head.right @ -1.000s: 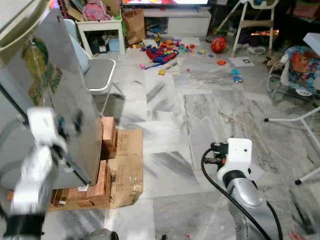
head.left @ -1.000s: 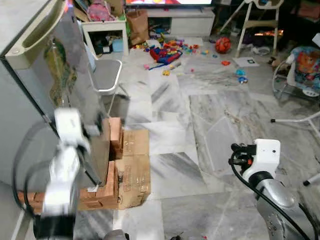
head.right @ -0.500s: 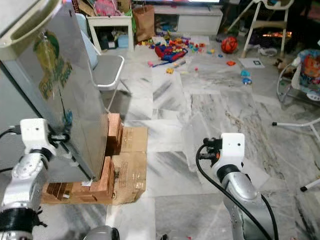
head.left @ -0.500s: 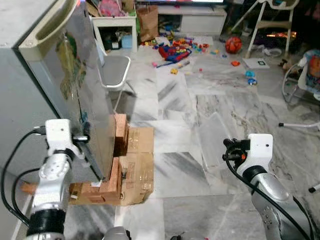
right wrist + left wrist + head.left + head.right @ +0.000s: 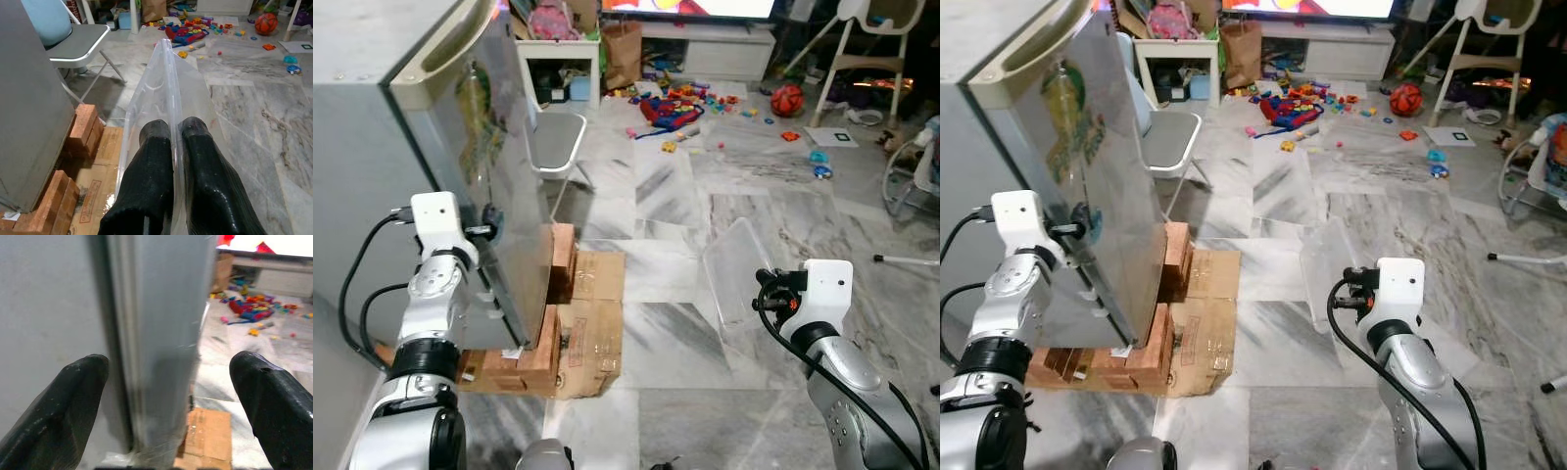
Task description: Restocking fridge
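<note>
Bin (image 5: 736, 272): I see a clear plastic fridge bin out right of the fridge, above the floor.
Right claw (image 5: 173, 147): pressed together, pinching the bin's wall; long axis runs away from me.
Fridge door (image 5: 504, 196): left of the bin, edge toward me.
Left claw (image 5: 168, 396): spread, straddling the door edge; nearer arm.

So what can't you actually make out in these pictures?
- Inside of the fridge: hidden in both eye views by its own door.
- Whether the left gripper touches the door edge: unclear in the left wrist view.
- Clear tray in the right gripper: its far end blurs into the floor.
</note>
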`<state>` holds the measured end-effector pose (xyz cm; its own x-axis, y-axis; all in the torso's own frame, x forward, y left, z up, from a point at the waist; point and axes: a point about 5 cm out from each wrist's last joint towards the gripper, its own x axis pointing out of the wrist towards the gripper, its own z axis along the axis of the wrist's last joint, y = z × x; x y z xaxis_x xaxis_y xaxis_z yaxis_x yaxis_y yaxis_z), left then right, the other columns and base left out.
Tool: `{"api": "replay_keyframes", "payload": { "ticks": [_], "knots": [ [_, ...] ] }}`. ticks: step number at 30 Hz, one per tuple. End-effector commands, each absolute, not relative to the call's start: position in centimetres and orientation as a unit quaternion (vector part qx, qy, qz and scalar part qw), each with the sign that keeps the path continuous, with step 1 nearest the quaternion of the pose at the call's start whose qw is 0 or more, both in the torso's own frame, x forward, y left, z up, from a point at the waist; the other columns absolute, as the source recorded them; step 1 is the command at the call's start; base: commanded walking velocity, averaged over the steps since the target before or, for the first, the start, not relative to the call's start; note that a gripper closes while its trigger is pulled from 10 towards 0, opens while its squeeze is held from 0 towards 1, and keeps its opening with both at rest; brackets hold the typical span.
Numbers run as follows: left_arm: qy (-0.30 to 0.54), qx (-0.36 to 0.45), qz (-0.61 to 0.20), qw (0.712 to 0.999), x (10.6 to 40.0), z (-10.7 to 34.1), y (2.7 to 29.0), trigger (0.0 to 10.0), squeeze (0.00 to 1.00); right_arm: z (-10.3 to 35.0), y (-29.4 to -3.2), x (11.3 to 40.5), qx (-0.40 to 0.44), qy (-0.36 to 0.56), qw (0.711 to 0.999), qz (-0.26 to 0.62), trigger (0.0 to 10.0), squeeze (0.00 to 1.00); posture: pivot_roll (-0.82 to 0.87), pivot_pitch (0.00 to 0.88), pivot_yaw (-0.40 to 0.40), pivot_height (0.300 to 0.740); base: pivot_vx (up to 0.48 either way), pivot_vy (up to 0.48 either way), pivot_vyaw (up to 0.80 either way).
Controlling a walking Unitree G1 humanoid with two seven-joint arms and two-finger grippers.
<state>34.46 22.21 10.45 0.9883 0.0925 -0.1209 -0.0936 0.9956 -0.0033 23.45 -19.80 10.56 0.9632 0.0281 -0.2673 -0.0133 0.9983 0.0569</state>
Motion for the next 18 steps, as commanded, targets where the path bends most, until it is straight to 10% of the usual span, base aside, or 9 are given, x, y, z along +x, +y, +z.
{"api": "replay_keyframes", "payload": {
  "ticks": [1,12,18],
  "knots": [
    [0.028,-0.002,0.011,1.0,35.5,12.1,20.6,10.0,0.0,10.7,-20.0,23.6,0.026,0.132,0.991,0.006,10.0,0.0,-0.09,0.001,-0.007,0.74,0.0,0.0,0.0],
    [0.027,0.007,-0.099,0.995,36.3,12.1,15.1,10.0,0.0,10.5,-19.6,24.0,0.032,0.13,0.991,0.003,10.0,0.0,-0.08,0.0,0.004,0.74,0.0,0.0,0.0],
    [-0.022,0.008,-0.402,0.915,34.1,15.4,0.7,10.0,0.0,9.3,-19.0,23.0,0.041,0.16,0.986,0.025,10.0,0.0,-0.06,0.0,0.002,0.74,0.0,0.0,0.0]
  ]
}}
